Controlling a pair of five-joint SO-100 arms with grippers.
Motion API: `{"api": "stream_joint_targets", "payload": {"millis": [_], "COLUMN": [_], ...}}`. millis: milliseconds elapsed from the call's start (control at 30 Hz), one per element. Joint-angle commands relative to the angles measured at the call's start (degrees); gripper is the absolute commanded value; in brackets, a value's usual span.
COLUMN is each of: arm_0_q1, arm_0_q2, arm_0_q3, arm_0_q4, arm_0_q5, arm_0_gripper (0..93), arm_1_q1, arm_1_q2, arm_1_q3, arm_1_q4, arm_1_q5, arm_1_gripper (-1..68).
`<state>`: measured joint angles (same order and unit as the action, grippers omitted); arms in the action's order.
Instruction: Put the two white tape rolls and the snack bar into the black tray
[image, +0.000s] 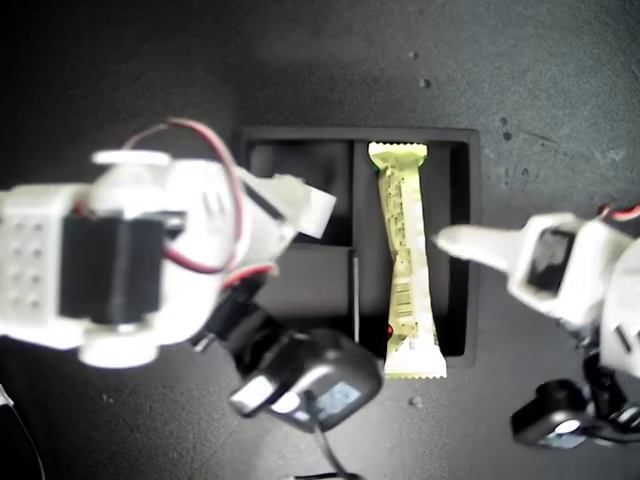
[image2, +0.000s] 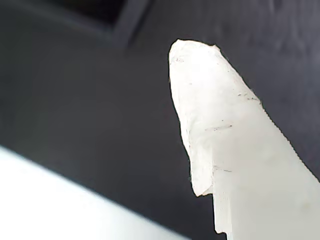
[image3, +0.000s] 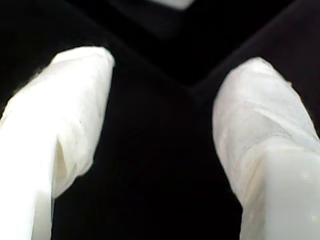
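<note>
The snack bar (image: 407, 262) lies in the long compartment of the black tray (image: 462, 140). My second gripper (image3: 162, 135) hangs above the tray, jaws wide, empty. My first gripper's (image2: 200, 125) opening I cannot tell.

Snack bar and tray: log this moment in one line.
snack bar: in black tray long compartment, one end over wall | my second claw: open, empty | tape rolls: not visible

The black tray (image: 461, 140) sits mid-desk (image: 560, 80). The snack bar (image: 408, 260) lies lengthwise in its long compartment, on the exterior view's right, one end overhanging the tray's near wall. Two small compartments lie to its left.
</note>
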<state>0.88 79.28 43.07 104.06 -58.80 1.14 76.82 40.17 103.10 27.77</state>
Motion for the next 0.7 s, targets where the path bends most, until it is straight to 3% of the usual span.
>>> {"api": "stream_joint_targets", "payload": {"millis": [0,100,267,367,667], "arm_0_q1": [4.13,9.84,16.96,19.51,21.36], "arm_0_q2": [21.01,33.13,43.42,44.12,41.66], "arm_0_q3": [19.16,42.36,75.06,84.55,88.42], "arm_0_q4": [-1.67,-15.64,-44.21,-56.16,-63.19], "arm_0_q5": [-5.63,-11.6,-19.86,-23.03,-25.66], "arm_0_gripper": [15.5,16.0,16.5,16.2,15.3], "arm_1_q1": [4.22,5.36,0.09,-2.11,-4.66], "arm_1_q2": [16.61,28.83,42.36,45.79,46.49], "arm_1_q3": [9.05,18.72,36.39,45.7,54.84], "arm_1_q4": [0.09,-0.09,-7.29,-11.51,-17.75], "arm_1_q5": [-9.58,-1.23,11.07,15.38,18.28], "arm_1_gripper": [22.8,21.4,17.7,17.2,17.2]}}
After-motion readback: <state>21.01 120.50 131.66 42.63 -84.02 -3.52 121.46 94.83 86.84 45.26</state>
